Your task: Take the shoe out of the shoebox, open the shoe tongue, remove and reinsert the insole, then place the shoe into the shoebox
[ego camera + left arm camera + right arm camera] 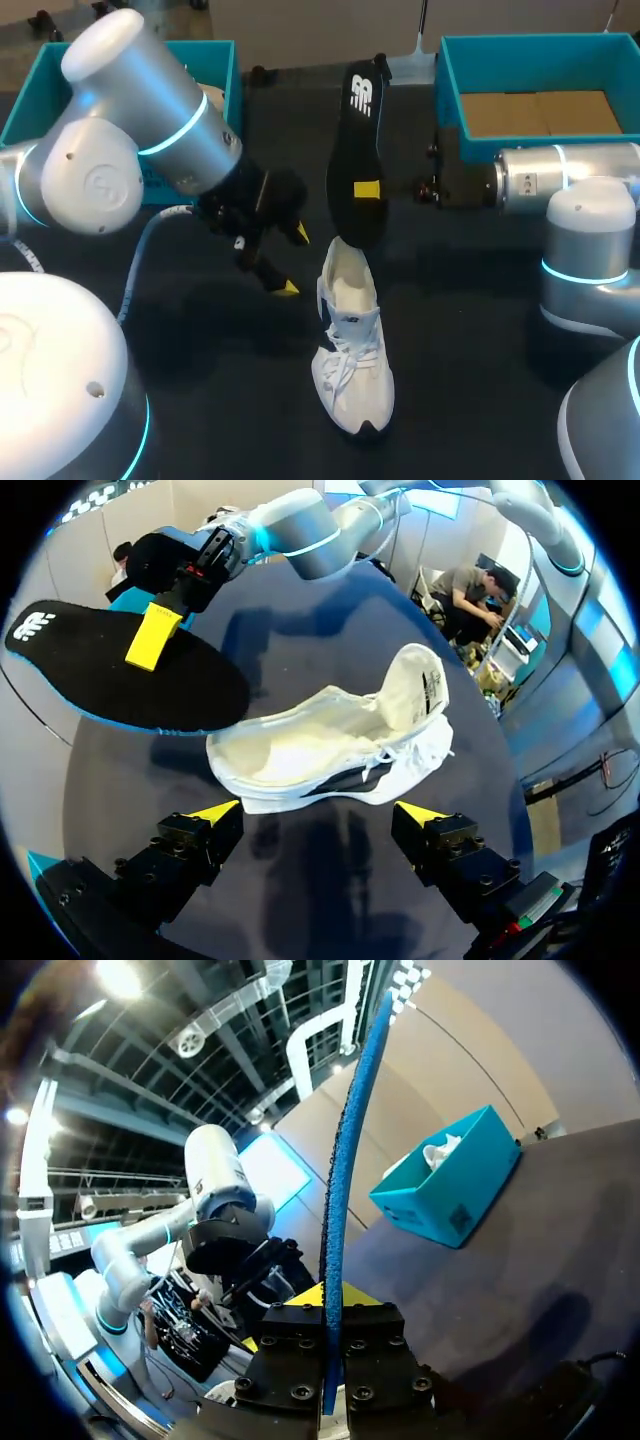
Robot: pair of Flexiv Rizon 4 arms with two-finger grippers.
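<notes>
Up in my right gripper (367, 189), pinched tight, the insole (358, 140) hangs over the heel hole of the shoe (353, 350) on the table (470, 400), so it can slide in. At ten o'clock from the shoe, my left gripper (294, 262) hovers, spread apart, to steady it.

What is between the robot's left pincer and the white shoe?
Nothing, only bare dark table. The left wrist view shows it: the open left pincer has the white shoe just ahead of its fingers, not touching.
</notes>
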